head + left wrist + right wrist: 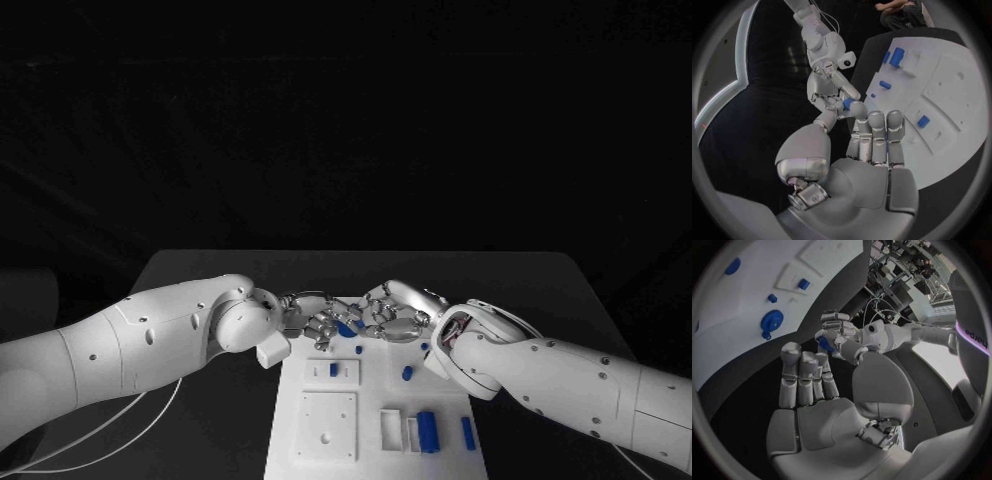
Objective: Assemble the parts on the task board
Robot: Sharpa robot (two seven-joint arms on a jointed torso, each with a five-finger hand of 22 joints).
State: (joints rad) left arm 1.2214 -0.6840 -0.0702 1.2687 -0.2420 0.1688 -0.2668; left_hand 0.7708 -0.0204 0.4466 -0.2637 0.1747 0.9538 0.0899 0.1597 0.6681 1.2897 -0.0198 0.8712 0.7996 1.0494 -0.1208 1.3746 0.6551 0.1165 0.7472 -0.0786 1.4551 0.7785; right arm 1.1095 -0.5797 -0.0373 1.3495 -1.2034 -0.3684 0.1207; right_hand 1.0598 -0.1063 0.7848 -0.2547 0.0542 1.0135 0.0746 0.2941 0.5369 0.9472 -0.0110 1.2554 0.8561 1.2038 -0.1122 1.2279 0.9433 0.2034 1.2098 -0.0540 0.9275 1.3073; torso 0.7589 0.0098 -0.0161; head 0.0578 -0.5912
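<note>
The white task board (372, 440) lies lengthwise on the black table. Above its far end my left hand (300, 318) and right hand (398, 314) meet fingertip to fingertip. A small blue part (346, 327) sits between them, and both hands pinch it. In the left wrist view the right hand (831, 87) touches the blue part (847, 104) just past my left hand's fingertips (859, 110). In the right wrist view the left hand (841, 335) grips the same part (825, 344). Other blue parts rest on the board: a small block (335, 369), a peg (408, 373), a larger block (427, 430).
A thin blue bar (467, 432) lies near the board's right edge, and a square white plate (327, 425) is at its near left. The right wrist view has a round blue part (772, 320) on the board (761, 340). Black table surface (202, 275) flanks the board.
</note>
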